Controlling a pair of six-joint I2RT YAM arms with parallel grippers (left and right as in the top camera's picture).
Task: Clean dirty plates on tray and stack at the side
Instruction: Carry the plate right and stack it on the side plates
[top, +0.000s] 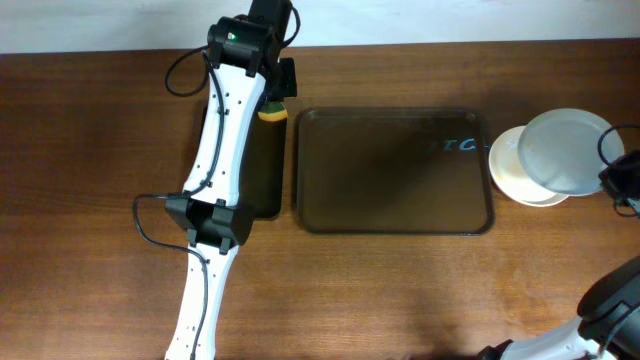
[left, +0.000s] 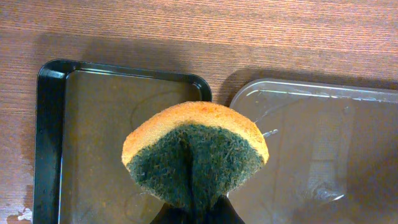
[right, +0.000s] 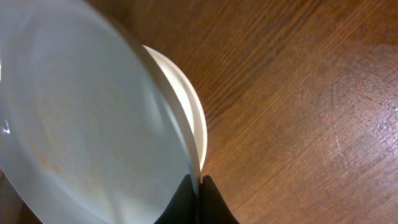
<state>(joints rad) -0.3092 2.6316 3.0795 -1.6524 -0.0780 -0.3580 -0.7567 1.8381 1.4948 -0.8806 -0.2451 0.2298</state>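
The dark-brown tray lies mid-table with nothing on it; its corner shows in the left wrist view. My right gripper is shut on the rim of a white plate, holding it tilted over the stacked white plates right of the tray. In the right wrist view the jaws pinch the plate's edge, with the stack's rim behind. My left gripper is shut on a yellow-and-green sponge above the gap between the two trays.
A narrower black tray lies left of the brown tray, mostly under my left arm in the overhead view. Bare wood table surrounds them. Faint blue marks sit on the brown tray's far right.
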